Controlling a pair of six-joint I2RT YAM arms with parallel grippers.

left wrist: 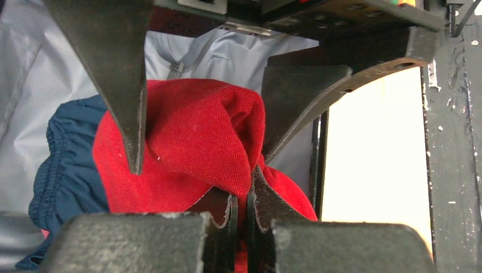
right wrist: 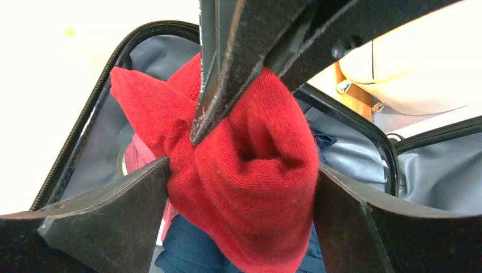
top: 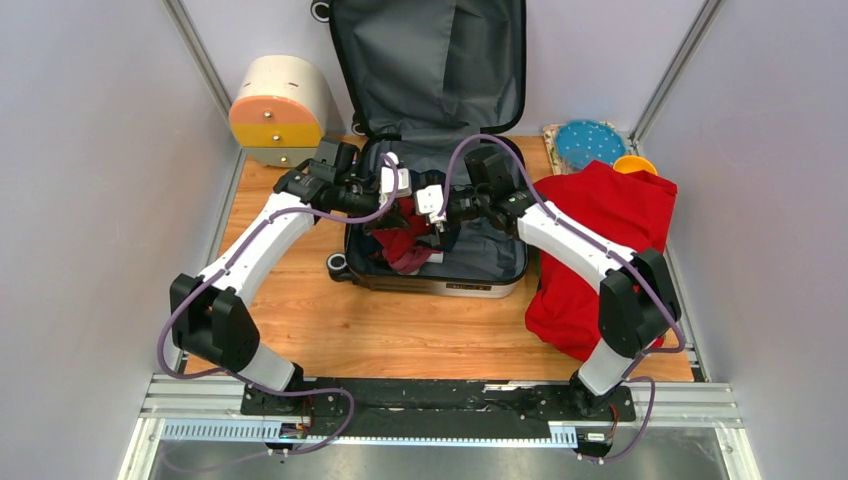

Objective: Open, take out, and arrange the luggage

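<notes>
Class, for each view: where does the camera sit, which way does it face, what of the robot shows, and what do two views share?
Top view: above and behind the arms, facing down onto the open suitcase; left arm and right arm show.
Left wrist: on the left arm, facing along its shut left gripper pinching the red cloth.
Right wrist: on the right arm, facing into the suitcase between its open right gripper.
Shared: both wrist views show the red cloth.

Pale lilac walls (top: 90,200) on three sides; wooden tabletop (top: 400,335); aluminium rail (top: 690,408) along near edge; even light.
</notes>
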